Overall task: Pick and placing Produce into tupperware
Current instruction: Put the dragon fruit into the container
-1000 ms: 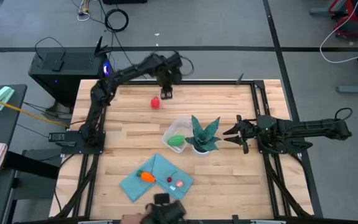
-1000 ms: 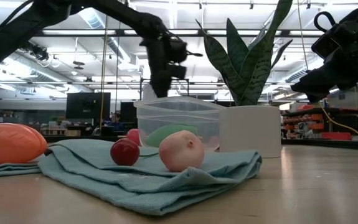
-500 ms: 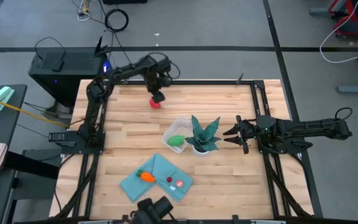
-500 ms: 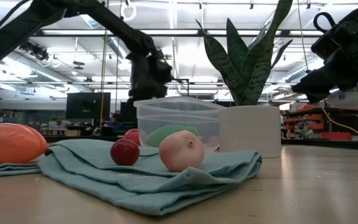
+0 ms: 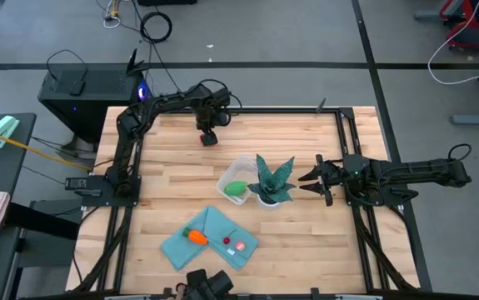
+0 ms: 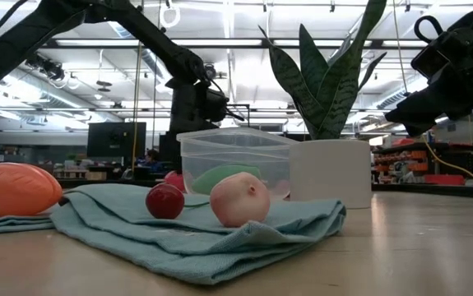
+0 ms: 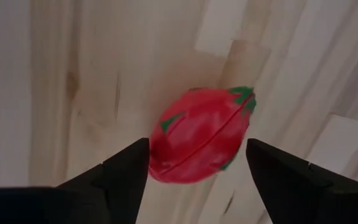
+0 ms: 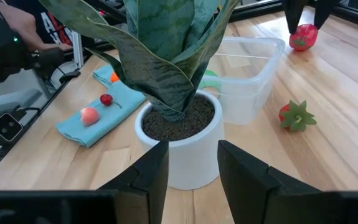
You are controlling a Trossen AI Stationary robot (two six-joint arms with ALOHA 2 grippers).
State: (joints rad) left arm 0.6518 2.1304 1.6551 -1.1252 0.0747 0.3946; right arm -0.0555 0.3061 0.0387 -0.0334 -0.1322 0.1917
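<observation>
The left gripper is down at the far edge of the table, fingers spread wide with a red fruit sitting right between them. The wrist camera shows clear wood on either side of the fruit and the dark fingers standing off it, so nothing is clamped yet. I'd call this the reach-and-straddle step of picking that red piece.

Next it needs to close squarely on the fruit, which lies tilted across the gap with its green leafy end toward one finger. The shape is rounded and smooth, so an off-centre pinch could squirt it away. Once held, it has to be lifted and carried toward the near side and a little rightward, to the clear plastic box, which already holds a green oval piece.

The box stands just beside the potted plant, whose leaves lean over it, so the drop wants to come in from the open side.

The right gripper waits beyond the plant with its fingers parted, holding nothing. From its wrist camera another small red piece with green leaves lies on the wood near the box. On the teal cloth, nearest the table's front, lie an orange carrot piece and two small reddish bits, not yet moved
</observation>
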